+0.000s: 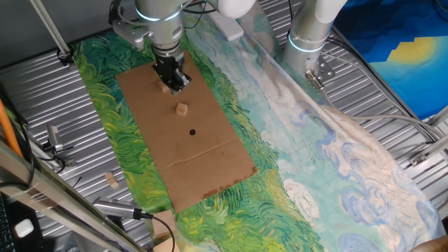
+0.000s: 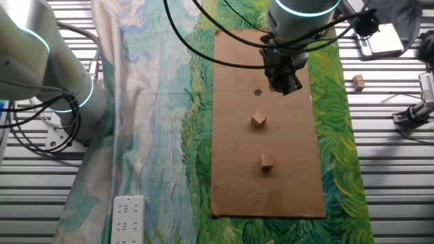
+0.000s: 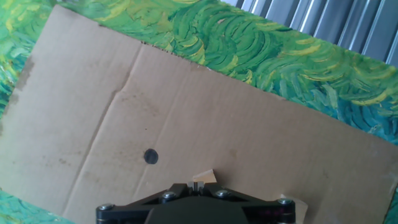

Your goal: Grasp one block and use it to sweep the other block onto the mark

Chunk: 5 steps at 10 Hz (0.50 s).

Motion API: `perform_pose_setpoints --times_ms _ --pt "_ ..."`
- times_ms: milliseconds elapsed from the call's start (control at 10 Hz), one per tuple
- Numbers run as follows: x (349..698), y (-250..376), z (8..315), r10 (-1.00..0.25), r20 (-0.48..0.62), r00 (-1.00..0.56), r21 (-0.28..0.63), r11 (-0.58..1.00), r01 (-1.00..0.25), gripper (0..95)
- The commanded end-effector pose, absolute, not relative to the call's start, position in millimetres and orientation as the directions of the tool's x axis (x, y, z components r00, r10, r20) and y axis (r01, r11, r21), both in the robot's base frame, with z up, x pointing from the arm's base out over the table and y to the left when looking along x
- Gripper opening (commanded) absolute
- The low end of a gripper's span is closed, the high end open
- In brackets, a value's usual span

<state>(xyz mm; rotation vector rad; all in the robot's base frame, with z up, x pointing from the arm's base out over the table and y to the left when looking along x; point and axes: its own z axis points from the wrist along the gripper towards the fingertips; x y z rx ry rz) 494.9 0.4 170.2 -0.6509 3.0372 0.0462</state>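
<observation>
pincer (image 2: 287, 84): closed, not holding anything
risk: far block (image 2: 266, 162) ungrabbed, near block (image 2: 258, 120) gets knocked past mark (image 2: 257, 93)

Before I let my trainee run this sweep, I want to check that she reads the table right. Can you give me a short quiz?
1. True or false: the gripper holds a block.
2. How many blocks lie on the cardboard? A one, B two, C four.
3. Fill in: the nearer block lies between the mark and the ____.
Key: 1 false; 2 B; 3 other block.
</observation>
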Motion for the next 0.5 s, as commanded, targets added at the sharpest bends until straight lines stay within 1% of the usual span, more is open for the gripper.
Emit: perform_pose_setpoints --times_ms 100,500 --pt "495.2 0.5 170.0 -0.417 -0.038 -0.908 0.017 0.908 -0.418 0.0" --pt "495.2 0.5 170.0 -0.42 -0.042 -0.907 0.019 0.907 -0.421 0.0"
